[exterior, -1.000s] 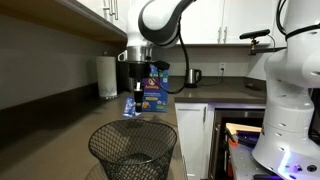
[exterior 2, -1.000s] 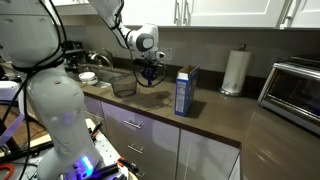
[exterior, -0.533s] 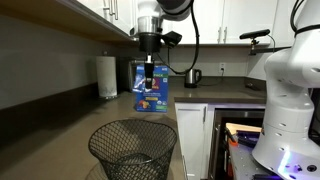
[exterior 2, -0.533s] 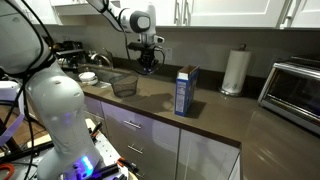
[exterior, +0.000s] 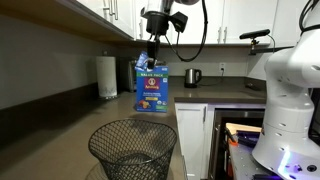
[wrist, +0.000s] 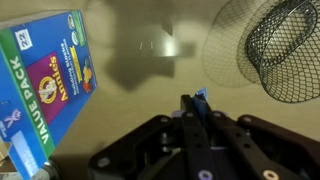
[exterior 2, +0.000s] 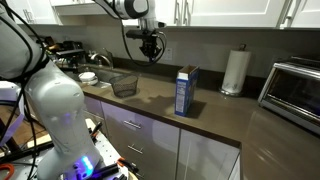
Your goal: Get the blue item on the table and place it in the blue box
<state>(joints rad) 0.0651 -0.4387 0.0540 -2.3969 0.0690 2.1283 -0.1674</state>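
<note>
My gripper [wrist: 196, 106] is shut on the small blue packet [wrist: 201, 96]; only its tip shows between the jaws in the wrist view. In both exterior views the gripper [exterior: 153, 48] [exterior 2: 149, 46] hangs high above the counter, between the wire basket and the tall blue carton. The tall blue carton [exterior: 152, 88] [exterior 2: 185, 92] [wrist: 45, 80] stands upright on the brown counter. In the exterior view with the toaster oven the packet is too small to make out; in the other it can be seen.
A black wire basket [exterior: 133, 150] [exterior 2: 124, 85] [wrist: 285, 45] stands on the counter. A paper towel roll [exterior 2: 235, 72], a toaster oven [exterior 2: 296, 88] and a kettle [exterior: 192, 76] stand further along. A white robot body [exterior: 285, 100] stands beside the counter. Cabinets hang overhead.
The gripper has risen from low over the counter to well above it, keeping hold of the blue packet. The carton and basket have not moved.
</note>
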